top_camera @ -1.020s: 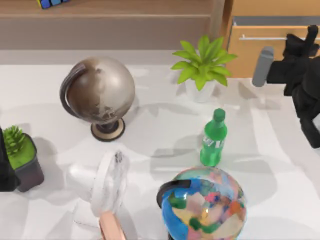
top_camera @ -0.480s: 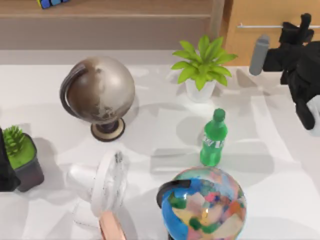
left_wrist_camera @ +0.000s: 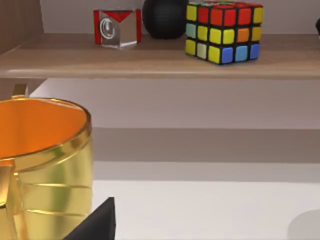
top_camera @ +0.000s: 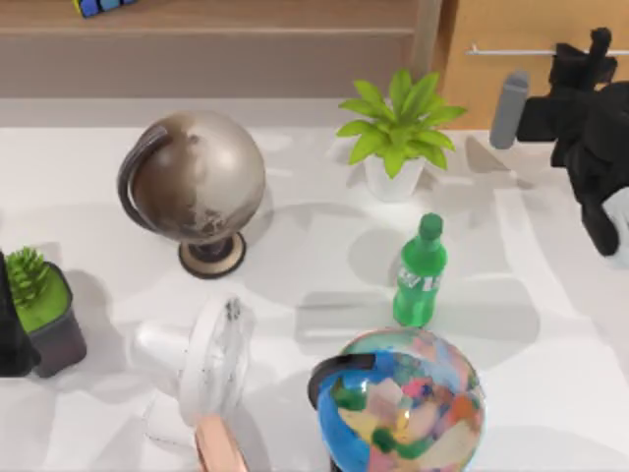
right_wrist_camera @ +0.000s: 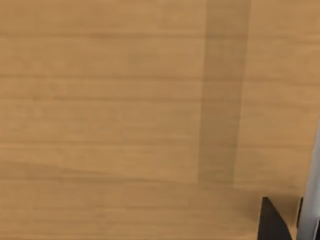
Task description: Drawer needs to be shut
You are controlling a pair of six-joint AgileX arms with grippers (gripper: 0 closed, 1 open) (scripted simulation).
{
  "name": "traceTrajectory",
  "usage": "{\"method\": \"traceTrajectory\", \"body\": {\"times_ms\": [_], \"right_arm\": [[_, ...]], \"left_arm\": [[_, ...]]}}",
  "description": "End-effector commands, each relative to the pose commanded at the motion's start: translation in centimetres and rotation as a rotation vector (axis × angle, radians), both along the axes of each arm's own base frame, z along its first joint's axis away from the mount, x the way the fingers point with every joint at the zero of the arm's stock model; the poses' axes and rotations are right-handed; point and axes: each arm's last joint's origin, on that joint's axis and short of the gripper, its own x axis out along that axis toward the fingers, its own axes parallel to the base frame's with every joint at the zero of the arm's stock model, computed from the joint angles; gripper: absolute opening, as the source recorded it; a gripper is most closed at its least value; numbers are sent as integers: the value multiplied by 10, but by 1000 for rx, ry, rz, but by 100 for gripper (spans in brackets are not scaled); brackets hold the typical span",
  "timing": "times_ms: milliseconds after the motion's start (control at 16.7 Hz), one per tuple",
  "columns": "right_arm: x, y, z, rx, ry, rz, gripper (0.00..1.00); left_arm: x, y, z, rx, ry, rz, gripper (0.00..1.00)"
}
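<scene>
Wooden drawer (top_camera: 501, 39) front meets the right tool (top_camera: 588, 47).

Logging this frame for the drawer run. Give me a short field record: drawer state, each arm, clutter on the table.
drawer: front panel at the top view's upper right, no white inside visible, looks pushed in; silver handle across it
right arm: end effector at the drawer front beside the handle; fingers not clear
left arm: parked at the table's left edge
table clutter: grey globe, colourful globe, green bottle, leafy plant, small potted plant
shelf: colour cube
</scene>
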Motion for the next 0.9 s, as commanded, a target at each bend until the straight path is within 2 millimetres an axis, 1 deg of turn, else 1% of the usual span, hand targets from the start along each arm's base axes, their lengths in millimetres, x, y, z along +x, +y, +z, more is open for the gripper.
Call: {"method": "traceTrajectory", "body": {"times_ms": [540,600,900], "right_arm": [[0,0,0,0,0,0,98],[0,0,0,0,0,0,100],[0,0,0,0,0,0,100]], "left_arm": [[0,0,0,0,0,0,100],[0,0,0,0,0,0,100],[0,0,0,0,0,0,100]]}}
